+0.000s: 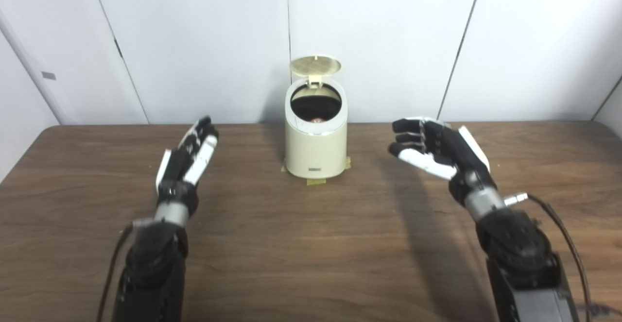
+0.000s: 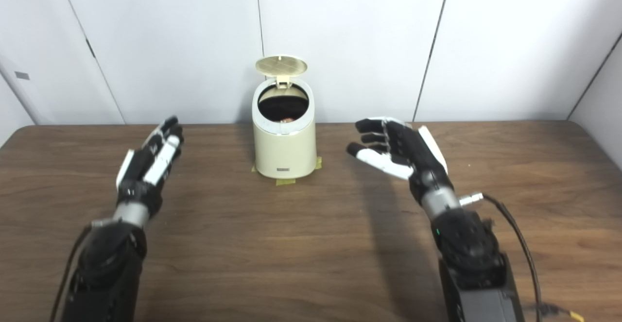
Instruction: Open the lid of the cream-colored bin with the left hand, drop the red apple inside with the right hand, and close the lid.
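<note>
The cream-colored bin (image 1: pixel 316 149) stands at the back middle of the table, its round lid (image 1: pixel 315 65) raised upright behind the opening. A bit of red, the apple (image 1: pixel 316 118), shows low inside the dark opening. My left hand (image 1: pixel 189 159) is open and empty, held above the table to the left of the bin. My right hand (image 1: pixel 437 152) is only slightly open and empty, fingers curled, to the right of the bin. Neither hand touches the bin.
The brown wooden table (image 1: pixel 311 244) runs to white wall panels behind. Strips of tape (image 1: pixel 316 181) mark the bin's base. A cable (image 1: pixel 559 225) trails from my right wrist.
</note>
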Available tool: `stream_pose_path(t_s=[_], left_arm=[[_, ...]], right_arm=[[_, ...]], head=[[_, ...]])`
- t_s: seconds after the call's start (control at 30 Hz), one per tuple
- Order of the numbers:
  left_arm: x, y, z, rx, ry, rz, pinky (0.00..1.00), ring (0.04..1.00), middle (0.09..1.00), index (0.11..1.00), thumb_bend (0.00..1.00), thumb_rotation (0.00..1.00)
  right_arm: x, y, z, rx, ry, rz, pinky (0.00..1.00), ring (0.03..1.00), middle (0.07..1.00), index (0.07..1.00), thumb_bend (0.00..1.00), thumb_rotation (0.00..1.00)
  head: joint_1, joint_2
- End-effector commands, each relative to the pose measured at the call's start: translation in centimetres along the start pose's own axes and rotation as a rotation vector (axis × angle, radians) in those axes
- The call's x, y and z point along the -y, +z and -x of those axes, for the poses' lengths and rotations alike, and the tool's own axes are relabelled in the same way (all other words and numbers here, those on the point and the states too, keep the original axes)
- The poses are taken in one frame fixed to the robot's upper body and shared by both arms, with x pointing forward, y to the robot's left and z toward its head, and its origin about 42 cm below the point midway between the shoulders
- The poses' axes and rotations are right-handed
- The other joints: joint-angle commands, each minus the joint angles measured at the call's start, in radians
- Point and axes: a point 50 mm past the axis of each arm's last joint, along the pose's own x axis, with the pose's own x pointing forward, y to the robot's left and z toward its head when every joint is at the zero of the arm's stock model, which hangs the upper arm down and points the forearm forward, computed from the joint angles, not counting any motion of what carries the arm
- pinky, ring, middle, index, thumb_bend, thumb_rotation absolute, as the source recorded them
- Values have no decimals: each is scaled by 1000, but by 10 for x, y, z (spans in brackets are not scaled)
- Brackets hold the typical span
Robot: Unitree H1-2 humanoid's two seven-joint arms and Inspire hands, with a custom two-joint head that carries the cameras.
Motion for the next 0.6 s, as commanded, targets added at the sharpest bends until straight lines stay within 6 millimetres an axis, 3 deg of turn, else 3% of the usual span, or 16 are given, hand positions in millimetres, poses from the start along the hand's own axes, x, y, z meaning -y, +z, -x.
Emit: stream_pose_path(t_s=[0.0,0.1,0.17,0.3,0.43,0.57], left_arm=[[8,30,-16,81,-44,-20,939,936,937,943,401,539],[11,37,-24,90,-55,-39,887,920,918,928,400,535],[13,40,-29,94,-70,-40,906,935,926,927,391,559],[13,45,-45,97,-117,-77,939,963,954,935,417,690],[12,59,-59,95,-158,-101,968,984,974,932,429,811],[16,75,-76,101,-173,-81,991,987,971,927,415,806]], right_arm=[[3,6,3,96,-19,-43,794,911,928,894,631,916],[1,-18,11,96,-38,-109,882,978,989,979,660,958],[-3,-27,18,94,-66,-142,917,996,998,996,671,991],[-7,-40,31,101,-121,-194,986,1000,1000,1000,671,1000],[-10,-53,39,113,-169,-218,1000,1000,1000,1000,672,1000],[-14,-61,44,123,-192,-225,1000,1000,1000,1000,672,1000]], head=[[-6,-4],[-16,-14],[-23,-21],[-30,-26],[-25,-36],[-25,-49]])
